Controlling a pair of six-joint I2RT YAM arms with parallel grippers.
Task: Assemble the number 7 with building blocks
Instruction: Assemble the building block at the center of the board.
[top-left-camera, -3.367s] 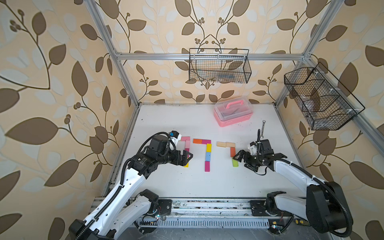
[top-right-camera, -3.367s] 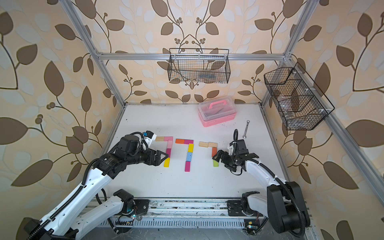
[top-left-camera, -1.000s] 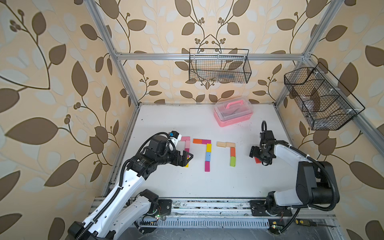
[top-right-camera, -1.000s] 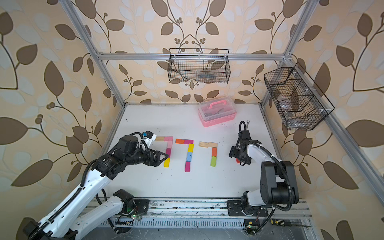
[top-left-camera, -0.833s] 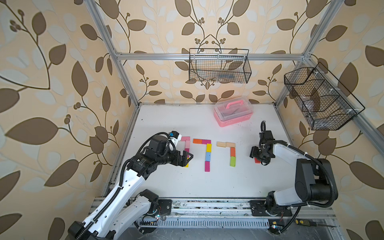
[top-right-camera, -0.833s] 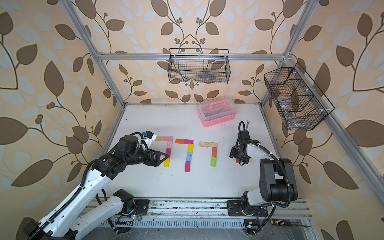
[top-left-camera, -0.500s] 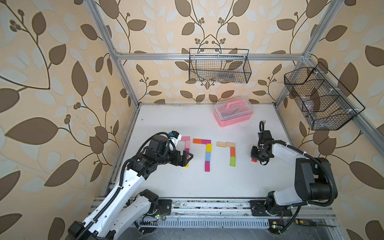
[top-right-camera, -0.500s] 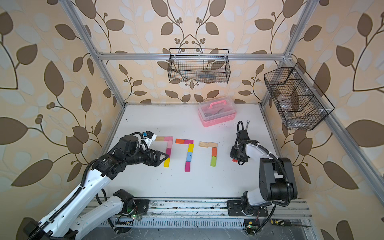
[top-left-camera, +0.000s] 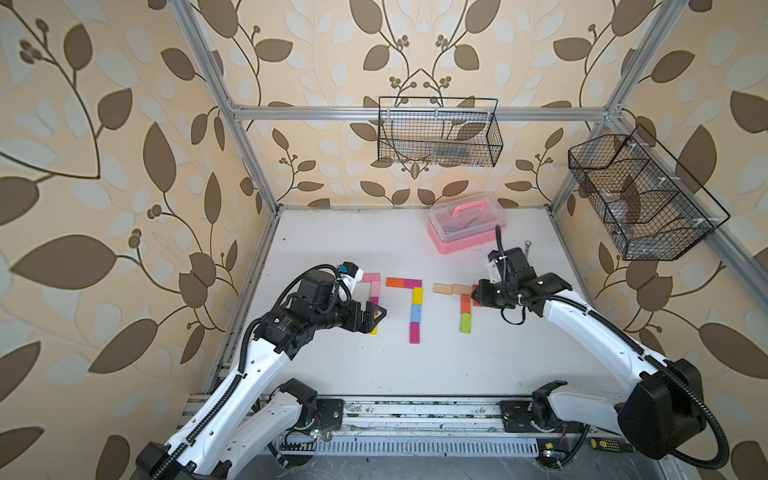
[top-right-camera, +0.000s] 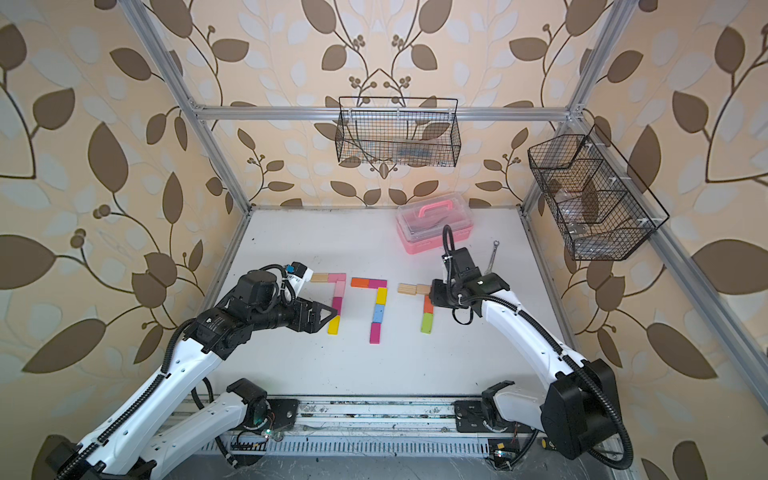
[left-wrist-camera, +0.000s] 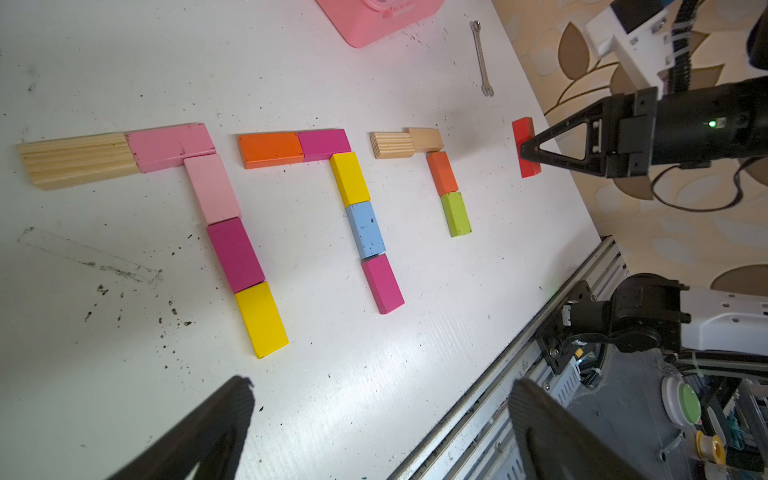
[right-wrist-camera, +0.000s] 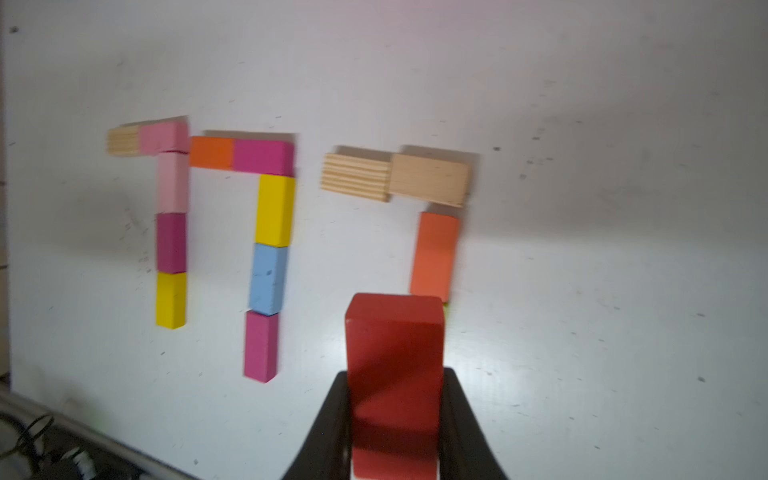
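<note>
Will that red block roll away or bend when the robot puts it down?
Probably neither. The red block has flat faces and square corners, so it should lie still. It looks like stiff painted wood, so bending seems unlikely. The smooth paint might be slippery, but the right pincer grips two flat sides, so it likely holds.

Closed within the last second on the red block (right-wrist-camera: 394, 353), right gripper (top-left-camera: 477, 296) no longer spread, brought from well right of the unfinished 7 (top-left-camera: 465, 322) to just beside its bar, seemingly lifted off the table (top-left-camera: 374, 365), wrist view blurred
</note>
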